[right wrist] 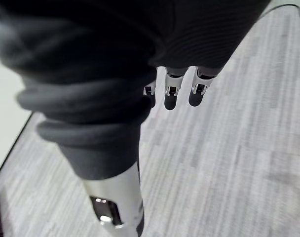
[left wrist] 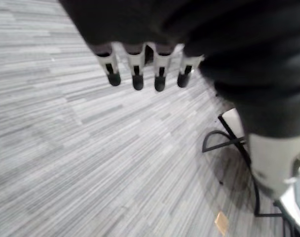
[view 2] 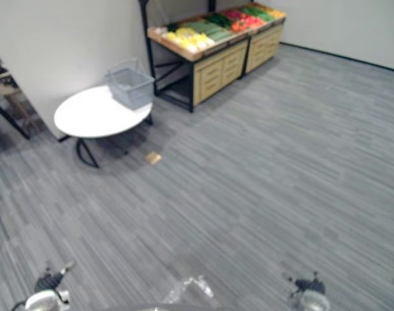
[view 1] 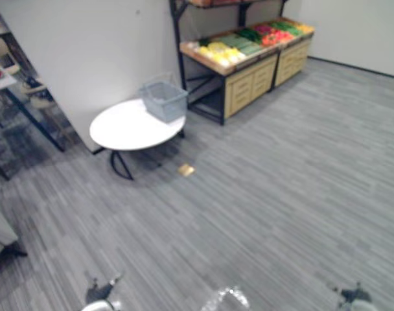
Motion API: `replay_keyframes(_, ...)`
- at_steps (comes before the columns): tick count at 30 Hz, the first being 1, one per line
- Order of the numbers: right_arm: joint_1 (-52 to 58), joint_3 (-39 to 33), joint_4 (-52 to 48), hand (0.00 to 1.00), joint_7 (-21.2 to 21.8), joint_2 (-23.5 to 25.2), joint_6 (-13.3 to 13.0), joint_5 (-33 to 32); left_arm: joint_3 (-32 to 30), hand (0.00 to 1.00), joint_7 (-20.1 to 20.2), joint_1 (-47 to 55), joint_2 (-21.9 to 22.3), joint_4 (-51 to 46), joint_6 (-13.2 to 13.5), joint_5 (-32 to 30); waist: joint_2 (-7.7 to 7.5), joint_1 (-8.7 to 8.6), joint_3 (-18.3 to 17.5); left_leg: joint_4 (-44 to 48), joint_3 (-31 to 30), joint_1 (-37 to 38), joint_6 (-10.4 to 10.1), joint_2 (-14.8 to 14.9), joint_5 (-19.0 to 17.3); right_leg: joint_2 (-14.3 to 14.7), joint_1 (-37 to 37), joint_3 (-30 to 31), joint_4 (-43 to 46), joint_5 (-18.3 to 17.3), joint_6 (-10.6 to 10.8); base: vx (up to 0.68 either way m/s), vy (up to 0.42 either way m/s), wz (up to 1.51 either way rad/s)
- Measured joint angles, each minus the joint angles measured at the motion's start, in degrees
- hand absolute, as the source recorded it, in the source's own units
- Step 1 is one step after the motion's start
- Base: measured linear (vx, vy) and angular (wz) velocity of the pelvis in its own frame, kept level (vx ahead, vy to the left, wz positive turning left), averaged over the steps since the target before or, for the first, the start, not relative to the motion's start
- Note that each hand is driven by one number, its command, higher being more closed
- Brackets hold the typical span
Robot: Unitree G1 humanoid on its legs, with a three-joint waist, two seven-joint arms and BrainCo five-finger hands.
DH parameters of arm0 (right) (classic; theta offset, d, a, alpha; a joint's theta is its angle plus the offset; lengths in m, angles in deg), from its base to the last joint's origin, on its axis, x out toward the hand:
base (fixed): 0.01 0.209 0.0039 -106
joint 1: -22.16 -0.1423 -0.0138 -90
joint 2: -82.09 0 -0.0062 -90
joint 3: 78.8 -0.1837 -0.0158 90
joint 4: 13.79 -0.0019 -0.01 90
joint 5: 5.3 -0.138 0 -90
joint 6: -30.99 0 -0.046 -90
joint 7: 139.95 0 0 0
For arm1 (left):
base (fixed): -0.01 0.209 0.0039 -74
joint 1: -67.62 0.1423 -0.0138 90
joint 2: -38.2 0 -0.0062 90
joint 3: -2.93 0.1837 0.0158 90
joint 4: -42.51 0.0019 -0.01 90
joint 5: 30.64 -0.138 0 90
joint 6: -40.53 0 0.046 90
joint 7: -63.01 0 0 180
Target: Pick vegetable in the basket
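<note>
Left eye view: basket [view 1: 163, 99] well ahead-left, veg [view 1: 249, 40] just beyond it; left robot hand [left wrist: 136, 74] nearer; it & right robot hand [right wrist: 170, 94] slack, empty.

Both eye views are looking down over the floor [view 1: 281, 194] toward the far table [view 1: 119, 129] and basket [view 1: 164, 100]; wrist views are facing that floor closely.

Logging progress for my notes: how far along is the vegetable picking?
Nothing looks done: the basket on the white table looks empty. Nothing in hand: left hand and right hand hang open over the floor. Remaining: the vegetables sit on the far stand, unpicked.
</note>
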Motion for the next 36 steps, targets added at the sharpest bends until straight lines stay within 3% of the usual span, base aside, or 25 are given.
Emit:
replay_keyframes(10,-2.1,2.8,0.2,0.0,0.0,-1.6,-0.6,0.0,3.8,0.0,-0.4,-0.6,0.6,0.0,0.4,-0.4,0.45,-0.42,1.0,0.0,0.6,0.9,-1.0,0.5,-0.8,0.5,1.0,-0.1,-0.1,-0.7,-0.8,0.02,-0.043,-0.02)
replay_keyframes(18,-0.7,2.9,0.8,0.0,0.0,1.2,0.4,0.5,4.8,0.0,0.1,0.5,4.9,1.8,0.3,-0.4,0.51,-1.48,1.2,0.0,0.9,0.0,-0.9,0.9,-0.9,0.7,-1.4,0.0,2.8,-2.2,-0.9,-0.07,-0.041,-0.02)
replay_keyframes(25,-1.1,2.9,2.3,0.0,0.0,1.9,0.6,0.5,6.4,0.0,0.2,0.4,5.0,1.8,0.3,-0.3,0.45,-1.45,1.3,0.2,1.4,-0.3,-1.6,1.2,-1.4,1.0,-2.5,0.1,4.5,-3.5,-1.3,0.03,-0.033,-0.02)
replay_keyframes(27,-1.4,4.5,2.3,0.0,0.0,2.0,0.6,0.5,6.2,0.0,0.2,0.3,5.0,1.7,0.3,0.2,-0.2,-1.26,1.7,6.5,2.4,-2.8,-2.1,1.8,-5.0,0.6,-4.1,0.8,8.0,-5.9,-1.6,0.07,-0.082,-0.15)
replay_keyframes(29,-1.5,6.5,2.5,0.0,0.0,2.1,0.6,0.5,6.2,0.0,0.2,0.5,5.0,1.7,0.3,0.6,-0.67,-1.27,2.8,22.6,4.6,-8.4,-3.7,4.4,-11.0,0.5,-4.5,1.2,12.0,-9.8,-2.5,0.07,-0.114,-0.04)
replay_keyframes(30,-1.4,7.0,2.5,0.0,0.0,2.1,0.6,0.5,6.1,0.0,0.2,0.5,5.1,1.7,0.3,0.6,-0.9,-1.32,3.0,28.1,5.0,-10.4,-4.1,5.4,-11.6,0.5,-4.2,1.1,12.3,-10.3,-2.6,0.1,-0.106,-0.02)
replay_keyframes(31,-1.2,7.6,2.5,0.0,0.0,2.0,0.5,0.5,5.6,0.0,0.2,0.6,5.5,1.1,0.3,0.7,-0.64,-1.15,3.8,40.4,5.8,-15.1,-4.0,8.3,-11.2,0.9,-3.3,1.3,13.1,-11.1,-3.1,0.15,-0.082,-0.12)
replay_keyframes(32,-1.1,7.6,2.5,0.0,0.0,1.8,0.6,0.5,5.5,0.0,0.2,0.6,5.9,0.5,0.3,0.7,0.17,-1.0,5.1,51.9,5.9,-18.8,-3.2,11.8,-8.7,1.9,-1.7,1.5,14.3,-12.0,-3.3,0.16,-0.064,-0.17)
replay_keyframes(33,-1.0,7.6,2.6,0.0,0.0,1.8,0.6,0.5,5.5,0.0,0.2,0.9,6.0,0.5,0.2,0.7,-0.1,-0.81,5.7,56.5,6.1,-20.4,-2.6,13.2,-6.7,2.1,-0.8,1.9,14.7,-12.9,-3.9,0.19,-0.016,-0.19)
replay_keyframes(34,-1.0,7.8,3.4,0.0,-0.1,1.8,0.7,0.5,5.6,0.0,0.2,1.4,6.1,0.6,0.0,0.7,-0.33,-0.69,6.0,61.5,6.4,-23.0,-2.2,14.4,-7.2,1.9,0.8,2.4,14.6,-13.9,-4.4,0.23,0.017,-0.26)
replay_keyframes(36,-1.1,7.7,4.5,0.0,-0.1,1.6,0.8,0.4,5.8,0.0,0.2,1.4,6.1,0.6,-0.2,0.7,-0.9,-0.13,6.0,59.3,7.9,-25.3,-2.5,14.1,-10.0,0.2,2.1,3.6,14.0,-15.0,-4.1,0.28,0.039,-0.25)
